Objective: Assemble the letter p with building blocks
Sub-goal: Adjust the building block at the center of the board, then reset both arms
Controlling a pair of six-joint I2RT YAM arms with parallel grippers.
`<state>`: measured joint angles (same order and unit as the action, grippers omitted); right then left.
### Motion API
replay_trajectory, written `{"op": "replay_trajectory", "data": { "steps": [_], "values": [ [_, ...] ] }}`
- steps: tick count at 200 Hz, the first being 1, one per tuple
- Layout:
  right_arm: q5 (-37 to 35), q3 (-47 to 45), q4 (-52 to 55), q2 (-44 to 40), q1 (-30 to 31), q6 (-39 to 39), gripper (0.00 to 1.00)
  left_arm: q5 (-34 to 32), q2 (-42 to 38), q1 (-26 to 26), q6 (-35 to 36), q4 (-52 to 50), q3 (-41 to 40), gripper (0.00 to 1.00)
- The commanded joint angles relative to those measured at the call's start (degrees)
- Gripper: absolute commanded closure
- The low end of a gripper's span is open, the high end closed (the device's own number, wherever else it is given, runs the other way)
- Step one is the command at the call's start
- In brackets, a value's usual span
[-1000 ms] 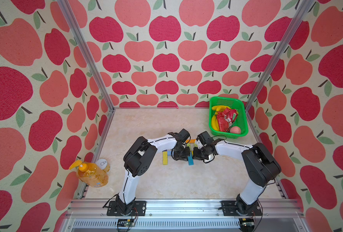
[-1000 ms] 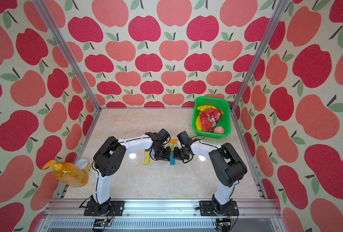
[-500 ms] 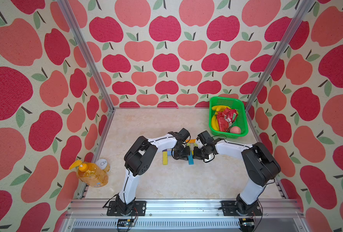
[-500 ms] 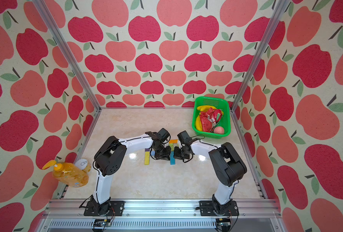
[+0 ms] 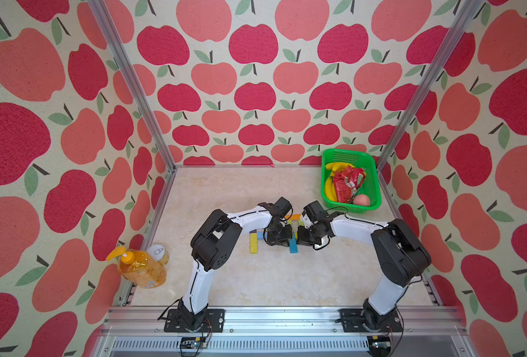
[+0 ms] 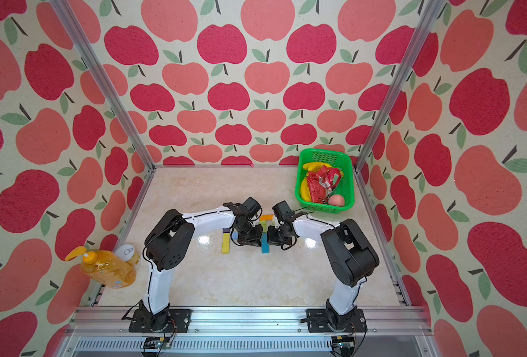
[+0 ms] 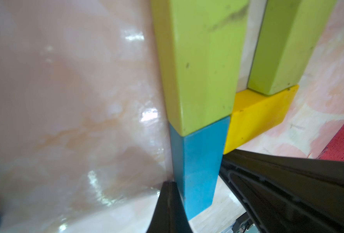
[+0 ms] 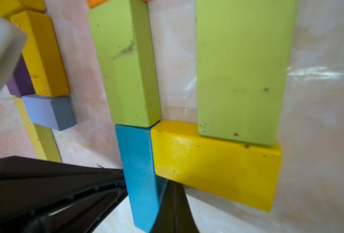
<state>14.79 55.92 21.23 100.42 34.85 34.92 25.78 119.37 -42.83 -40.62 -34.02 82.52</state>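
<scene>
One purple block [image 8: 21,80], prob. short, in R wrist cam, not L.

No text, number or brand can be read anywhere; the red packet [image 5: 347,184] in the green basket [image 5: 370,188] carries white printing too small to make out; the orange pump bottle [image 5: 140,270] has a small label, equally illegible; the building blocks [image 8: 124,60] show plain painted faces with dark scuffs.
</scene>
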Motion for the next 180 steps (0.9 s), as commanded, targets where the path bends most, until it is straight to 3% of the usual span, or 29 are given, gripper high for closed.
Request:
{"op": "replay_trajectory", "data": {
  "steps": [1,64,88,103,115,123,128,130,152,180],
  "values": [
    [-1.6,1.4,3.0,-0.2,-0.1,-1.2,1.00,-4.9,0.5,0.6,0.5,-2.0,-0.5,1.00],
    [-4.3,2.6,4.6,-4.7,-0.1,-2.7,1.00,-12.4,-6.0,-0.2,2.0,-2.9,-1.6,1.00],
    [-9.3,2.7,4.3,-10.3,-0.3,-4.6,0.97,-20.2,-15.6,-3.2,5.8,2.4,-5.0,1.00],
    [-15.7,2.4,3.6,-15.0,-0.7,-7.0,0.88,-27.3,-22.9,-4.8,8.9,4.7,-7.0,0.95],
    [-21.0,2.3,2.8,-19.1,-1.9,-9.8,0.66,-33.6,-27.9,-5.3,11.9,5.7,-8.6,0.84],
    [-24.3,1.9,1.4,-21.6,-3.2,-11.7,0.37,-38.0,-31.3,-5.3,14.2,6.7,-10.0,0.72],
    [-25.8,1.6,0.2,-22.9,-4.3,-13.0,0.08,-40.5,-33.4,-5.1,15.7,7.4,-11.1,0.62],
    [-26.3,1.4,-0.3,-23.4,-4.9,-13.4,0.02,-41.5,-34.3,-5.0,16.3,7.7,-11.5,0.56],
    [-31.2,0.3,-5.5,-25.8,-12.5,-17.9,0.01,-47.8,-41.8,-0.3,21.8,11.0,-16.1,0.01],
    [-36.3,-6.8,-18.8,-26.7,-22.3,-18.6,0.01,-53.9,-49.5,11.3,24.1,15.4,-23.0,0.02]
  ]
}}
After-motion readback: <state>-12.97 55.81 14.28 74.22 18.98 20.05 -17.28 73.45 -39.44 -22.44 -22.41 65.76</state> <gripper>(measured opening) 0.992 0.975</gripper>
